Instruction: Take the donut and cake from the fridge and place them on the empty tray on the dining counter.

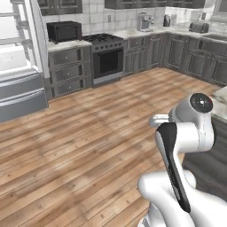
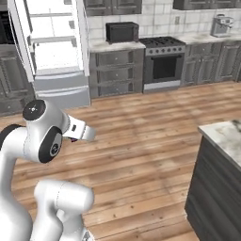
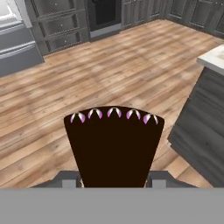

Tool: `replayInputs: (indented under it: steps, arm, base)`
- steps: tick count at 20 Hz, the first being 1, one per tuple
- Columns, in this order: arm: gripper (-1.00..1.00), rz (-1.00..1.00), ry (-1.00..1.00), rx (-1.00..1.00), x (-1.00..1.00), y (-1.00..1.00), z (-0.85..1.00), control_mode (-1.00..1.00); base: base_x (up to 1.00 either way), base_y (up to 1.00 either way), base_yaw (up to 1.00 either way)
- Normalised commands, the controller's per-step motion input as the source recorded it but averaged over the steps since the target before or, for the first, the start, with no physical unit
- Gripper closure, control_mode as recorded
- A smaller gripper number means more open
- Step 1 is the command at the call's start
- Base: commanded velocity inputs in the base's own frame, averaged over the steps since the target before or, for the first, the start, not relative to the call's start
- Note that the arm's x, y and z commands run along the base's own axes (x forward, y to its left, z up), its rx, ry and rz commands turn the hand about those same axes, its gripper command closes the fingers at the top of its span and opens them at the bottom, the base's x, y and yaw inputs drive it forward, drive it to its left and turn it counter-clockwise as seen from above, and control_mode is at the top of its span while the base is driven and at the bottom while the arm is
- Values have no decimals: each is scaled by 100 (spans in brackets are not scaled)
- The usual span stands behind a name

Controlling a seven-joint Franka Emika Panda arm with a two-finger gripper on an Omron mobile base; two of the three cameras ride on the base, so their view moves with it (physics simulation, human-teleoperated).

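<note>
Dark brown cake (image 3: 113, 146) wedged between the gripper (image 3: 113, 181) fingers, over wood floor (image 3: 109, 74); fridge (image 2: 49, 52) open, dining counter (image 2: 226, 136) corner nearby.

The cake (image 3: 113, 146) held between the pincer's (image 3: 114, 178) fingers is seen as a matt, very dark brown wedge, smooth-faced, with glossy pinkish-white dollops along its far edge. Beyond it, the floor (image 3: 109, 70) is shown as warm wood planks with a soft sheen. To one side, the counter (image 3: 213, 59) is topped with veined marble over dark matt panels. Farther off, the fridge (image 2: 56, 47) is finished in brushed grey metal, its interior smooth white.
</note>
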Motion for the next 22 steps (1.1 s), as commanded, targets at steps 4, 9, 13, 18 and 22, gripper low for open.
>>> replayInputs:
  steps: [4,9,13,18,22]
  arm:
    - [100,0,0,0,0,0,0,100]
    - [100,0,0,0,0,0,0,100]
    - [100,0,0,0,0,0,0,100]
    - [100,0,0,0,0,0,0,100]
    - [100,0,0,0,0,0,0,100]
  base:
    - [-48,-50,0]
    - [-51,-49,0]
    - [-50,-49,0]
    - [-45,-52,0]
    - [-36,-50,1]
